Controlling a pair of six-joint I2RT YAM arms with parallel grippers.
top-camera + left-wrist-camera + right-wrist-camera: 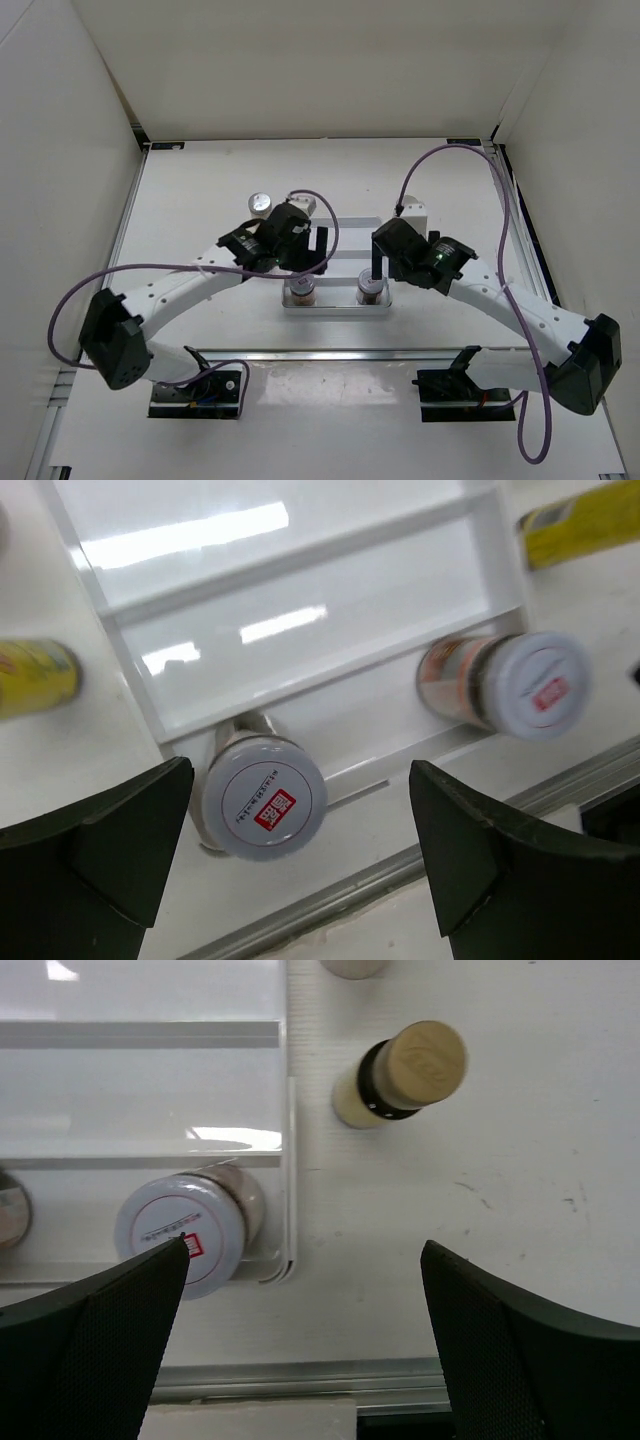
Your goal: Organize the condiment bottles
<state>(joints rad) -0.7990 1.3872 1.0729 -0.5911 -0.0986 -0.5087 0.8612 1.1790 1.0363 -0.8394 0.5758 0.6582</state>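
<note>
The condiment bottles look only partly sorted. The white tray [300,590] lies under both pincers, and its rows are there to keep like things together. A tall bottle [262,200] with a silver cap stands on the table [200,190] beyond the left pincer [300,780], outside the tray. One jar [265,800] stands upright in the tray's near row, right below the left pincer. That pincer is spread wide and is not squeezing it, so the jar stands by itself. A second jar [185,1235] stands in the same row at the corner, below one side of the right pincer [305,1250], which is spread wide too and holds nothing. Putting both jars in one row looks like the plan. A small yellow bottle [400,1075] waits on the table ahead of the right pincer, beside the tray, with no row yet.
</note>
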